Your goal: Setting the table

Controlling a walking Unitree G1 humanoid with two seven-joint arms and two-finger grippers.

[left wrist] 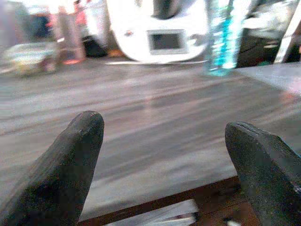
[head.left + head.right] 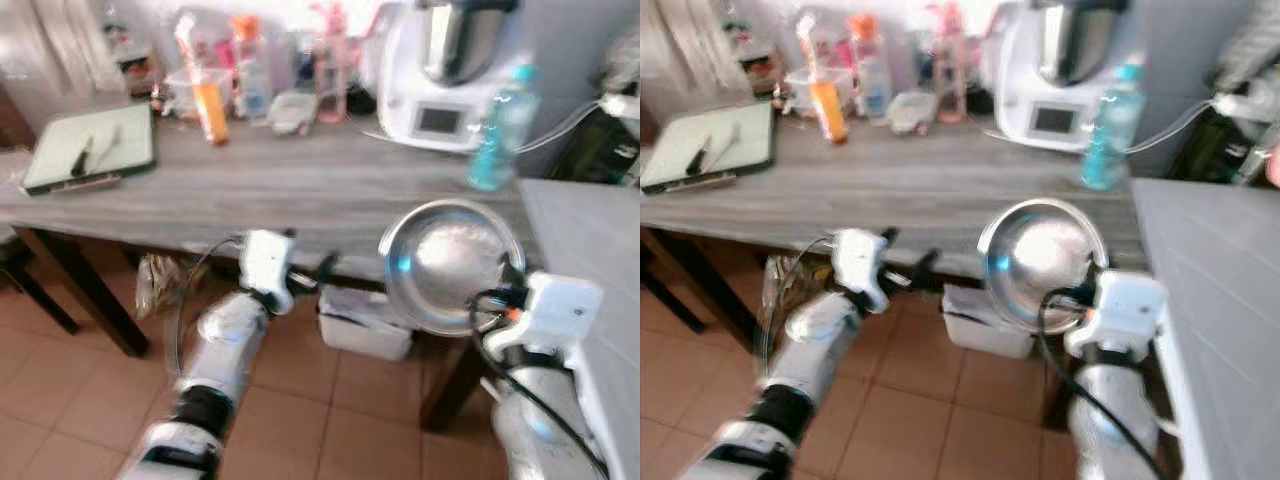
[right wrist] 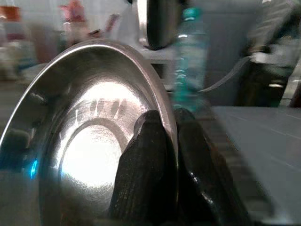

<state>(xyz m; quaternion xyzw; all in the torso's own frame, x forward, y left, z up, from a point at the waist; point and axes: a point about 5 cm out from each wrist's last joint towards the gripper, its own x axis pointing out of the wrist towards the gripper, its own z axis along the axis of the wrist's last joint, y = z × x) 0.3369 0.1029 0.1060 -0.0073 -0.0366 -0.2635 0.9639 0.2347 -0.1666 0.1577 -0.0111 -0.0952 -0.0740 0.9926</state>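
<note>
Between the right claw's (image 3: 171, 155) fingers stands the steel plate's (image 3: 89, 136) rim.

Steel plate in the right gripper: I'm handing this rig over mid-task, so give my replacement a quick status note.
Right gripper: shut on the rim of the steel plate, held tilted on edge at the near edge of the wooden table.
Left gripper: open, empty, facing the table edge.
Done: plate picked up.
Left: lay the plate flat on the table; the bare stretch before the water bottle looks suitable.
</note>
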